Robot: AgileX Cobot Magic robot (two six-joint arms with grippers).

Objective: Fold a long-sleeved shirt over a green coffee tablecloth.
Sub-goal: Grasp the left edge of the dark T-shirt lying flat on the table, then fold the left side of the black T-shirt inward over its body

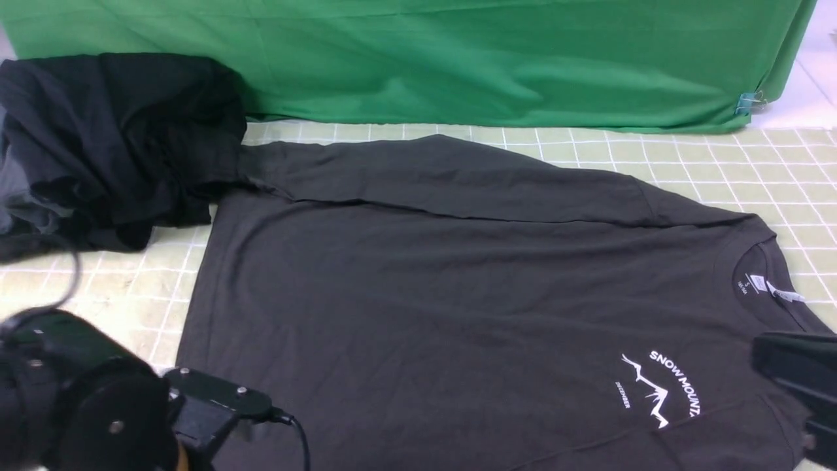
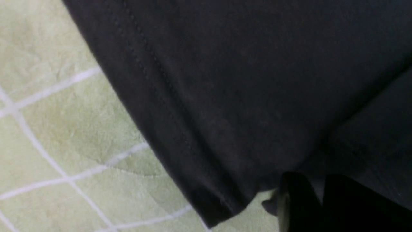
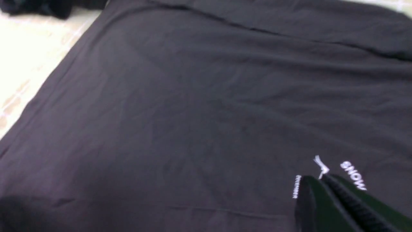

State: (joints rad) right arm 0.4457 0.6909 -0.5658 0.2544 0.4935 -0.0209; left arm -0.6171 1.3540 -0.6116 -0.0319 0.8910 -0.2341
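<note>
The green coffee tablecloth (image 1: 752,170), pale with thin white squares, covers the worktop. Behind it, at 12 o'clock in the front view, hangs a plain bright green cloth (image 1: 425,59).

The long-sleeved shirt (image 1: 425,294) lies flat on the tablecloth and fills the middle of the view, with the collar toward 3 o'clock and the hem toward 9 o'clock. One sleeve is laid along the far edge of the body and its end reaches a heap of black clothing (image 1: 118,144) at 10 o'clock.

The left arm (image 1: 72,399) shows at 8 o'clock, beside the hem. In its wrist view the left hand (image 2: 322,196) is just at the hem corner of the shirt, but the dark, blurred picture does not tell whether it is released or grasping the cloth.

The right hand (image 3: 317,185) is at 4 o'clock, over the chest of the shirt. Its fingers are clenched together, and no cloth is seen between them.

Beside it is the white "SNOW MOUNTAIN" print (image 1: 660,389). The white neck tag (image 1: 781,292) lies inside the collar. A small blue clip (image 1: 749,101) sits on the bright green cloth at 2 o'clock.
</note>
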